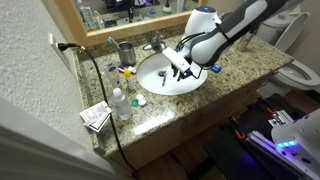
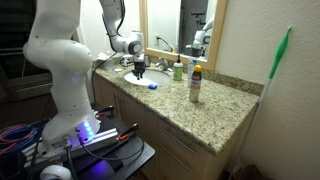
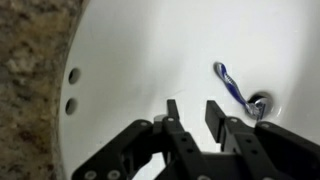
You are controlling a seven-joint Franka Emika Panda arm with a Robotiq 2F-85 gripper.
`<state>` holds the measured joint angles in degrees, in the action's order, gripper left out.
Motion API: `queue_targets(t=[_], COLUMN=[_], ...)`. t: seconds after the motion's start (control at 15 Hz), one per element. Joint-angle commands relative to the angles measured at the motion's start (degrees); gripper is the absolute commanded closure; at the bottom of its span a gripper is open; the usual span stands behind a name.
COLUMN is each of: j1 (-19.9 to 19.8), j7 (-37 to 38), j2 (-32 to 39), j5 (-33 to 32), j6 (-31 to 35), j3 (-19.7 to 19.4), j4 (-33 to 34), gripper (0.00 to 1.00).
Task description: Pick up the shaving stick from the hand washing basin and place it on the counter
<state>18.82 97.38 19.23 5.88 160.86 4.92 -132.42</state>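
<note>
Black two-fingered hand (image 3: 193,106) hovers empty, fingers parted, over one white oval basin (image 3: 130,50). One slender bluish-grey shaving stick (image 3: 232,85) lies inside beside the chrome drain (image 3: 258,104), opposite two overflow holes (image 3: 72,76).

The hand washing basin (image 3: 140,50) is recorded as plain white, with a chrome-coloured drain (image 3: 258,103). The shaving stick (image 3: 232,85) is noted as bluish-grey against it. The counter (image 2: 235,115) is found speckled in beige and brown in both exterior views. The gripper (image 3: 193,108) is black; the arm (image 2: 60,70) is white with darker grey sections. A bright-blue small item (image 2: 152,87), a green bottle (image 2: 178,70) and a green long handle (image 2: 281,55) are logged.
</note>
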Motion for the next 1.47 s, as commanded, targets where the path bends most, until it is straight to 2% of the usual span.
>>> queue_targets(t=[0.0, 0.07, 0.2, 0.27, 0.4, 0.47, 0.53, 0.6, 0.73, 0.87, 0.93, 1.0, 1.2, 1.33, 1.4], j1=[-0.82, 0.12, 0.05, 0.01, 0.02, 0.02, 3.96, 3.83, 4.78, 4.22, 3.47, 3.61, 3.88, 1.43, 1.31], j7=[-3.95, -1.7, -3.11, -3.31, -3.35, -3.36, -1.81, -4.09, -5.0, -7.65, -8.2, -5.72, -7.05, -15.44, -18.21], j2=[-2.6, -1.62, -1.72, -1.73, -1.73, -1.73, -0.65, 0.7, 2.15, 5.24, 6.34, 2.77, 5.55, 9.14, 10.65], j5=[-3.31, -2.19, -2.3, -2.3, -2.32, -2.32, -9.58, -11.97, -17.07, -19.89, -18.84, -18.5, -18.27, -16.97, -17.09], j6=[8.2, 3.92, 6.37, 6.57, 6.67, 6.71, 5.45, 2.76, -1.84, -6.81, -7.13, -4.54, -5.95, -8.7, -8.47], j3=[-1.48, -1.32, -1.94, -1.98, -1.98, -1.98, -7.11, -7.21, -8.85, -8.02, -6.7, -7.36, -7.09, -3.76, -3.28], j4=[-5.29, -2.7, -3.72, -3.81, -3.81, -3.82, -2.5, -0.12, 3.45, 8.91, 10.8, 5.61, 9.68, 12.43, 13.48], gripper=[0.35, 0.52, 0.38, 0.35, 0.35, 0.1, 0.09, 0.02, 0.0, 0.0, 0.0, 0.0, 0.0, 0.0, 0.0])
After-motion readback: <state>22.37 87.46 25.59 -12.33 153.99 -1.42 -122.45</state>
